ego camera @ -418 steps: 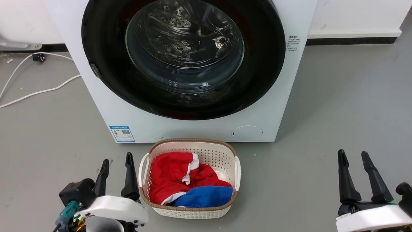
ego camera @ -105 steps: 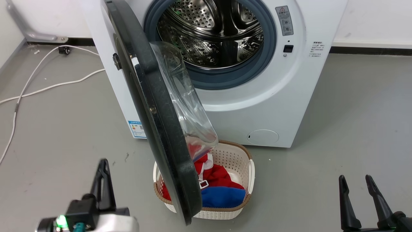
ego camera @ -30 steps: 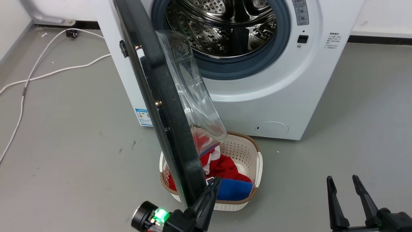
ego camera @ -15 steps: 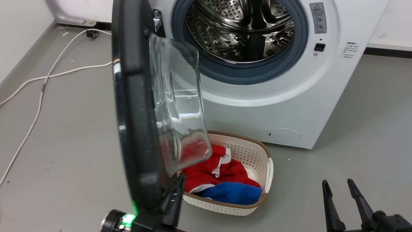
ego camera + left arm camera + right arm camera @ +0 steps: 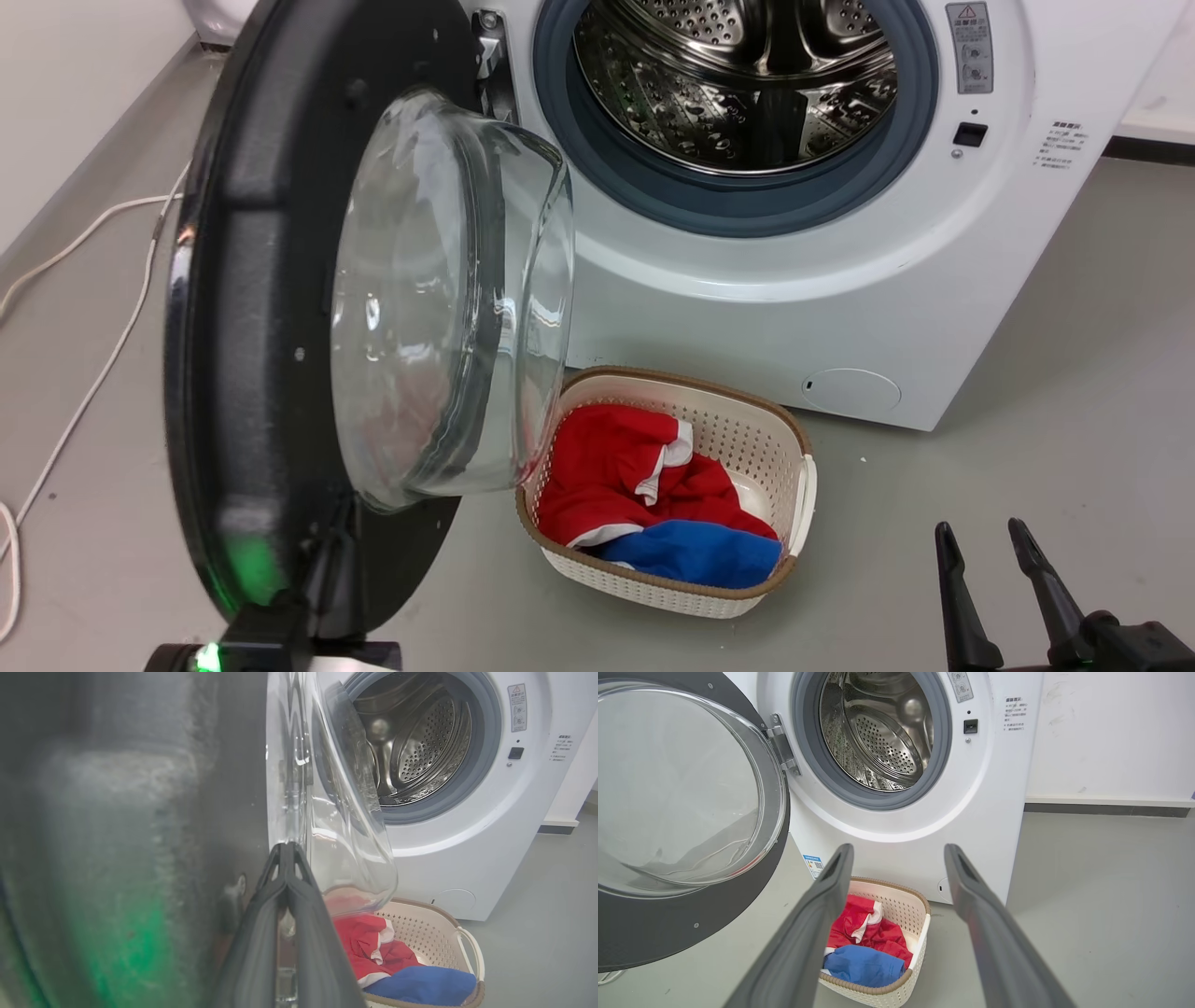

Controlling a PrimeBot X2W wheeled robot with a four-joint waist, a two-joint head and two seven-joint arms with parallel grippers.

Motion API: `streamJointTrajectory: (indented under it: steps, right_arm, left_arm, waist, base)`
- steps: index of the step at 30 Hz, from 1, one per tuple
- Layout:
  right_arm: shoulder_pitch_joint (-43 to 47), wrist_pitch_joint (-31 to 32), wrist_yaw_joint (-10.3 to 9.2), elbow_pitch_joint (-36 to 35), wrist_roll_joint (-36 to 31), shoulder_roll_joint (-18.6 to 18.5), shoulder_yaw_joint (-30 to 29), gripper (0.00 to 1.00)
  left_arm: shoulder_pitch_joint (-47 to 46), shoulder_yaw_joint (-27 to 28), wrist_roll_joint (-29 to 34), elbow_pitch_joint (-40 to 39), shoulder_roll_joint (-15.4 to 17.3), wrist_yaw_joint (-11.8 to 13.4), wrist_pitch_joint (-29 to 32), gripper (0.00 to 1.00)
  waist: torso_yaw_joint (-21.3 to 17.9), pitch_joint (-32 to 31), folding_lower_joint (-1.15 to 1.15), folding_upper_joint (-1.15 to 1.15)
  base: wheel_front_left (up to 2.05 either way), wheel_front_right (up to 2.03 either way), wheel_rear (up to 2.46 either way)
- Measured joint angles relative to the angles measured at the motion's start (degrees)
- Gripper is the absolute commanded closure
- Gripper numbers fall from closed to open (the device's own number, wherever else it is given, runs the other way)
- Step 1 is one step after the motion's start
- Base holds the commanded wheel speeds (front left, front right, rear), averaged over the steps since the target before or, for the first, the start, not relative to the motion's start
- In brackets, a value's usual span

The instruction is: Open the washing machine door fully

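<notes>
door (image 5: 261,280): swung wide on the machine's left, glass bowl facing me; not fully back, I judge
left gripper (image 5: 286,851): fingers pressed together, tips against the door's inner face beside the bowl
right gripper (image 5: 899,849): spread, idle, well apart from the door
how: I'd push on the black rim, follow the hinge (image 5: 487,47) arc, stay off the glass

Blurred, close washing machine door (image 5: 117,835)

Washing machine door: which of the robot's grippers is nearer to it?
Left. The left gripper is close against the washing machine door, below its glass bowl; the right gripper hangs apart, beyond the basket.
</notes>
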Motion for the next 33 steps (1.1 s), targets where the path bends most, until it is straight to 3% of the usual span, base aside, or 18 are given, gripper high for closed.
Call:
streamJointTrajectory:
  steps: [17, 33]
  right_arm:
    - [-1.8, 0.0, 0.0, -0.6, -1.0, 0.0, -0.4, 0.0]
    - [-3.5, 0.0, 0.0, -1.0, -2.3, 0.0, -1.1, 0.0]
  left_arm:
    - [-3.9, 14.7, -3.3, 4.2, 2.0, 0.6, 0.0, 1.0]
    - [-11.9, 25.5, -5.4, 12.2, 6.8, -0.3, 0.0, 1.0]
  waist:
    - [-0.8, 3.8, 0.0, 0.0]
    - [-1.8, 7.0, 0.0, 0.0]
  base:
    - [0.0, 0.0, 0.0]
    - [0.0, 0.0, 0.0]
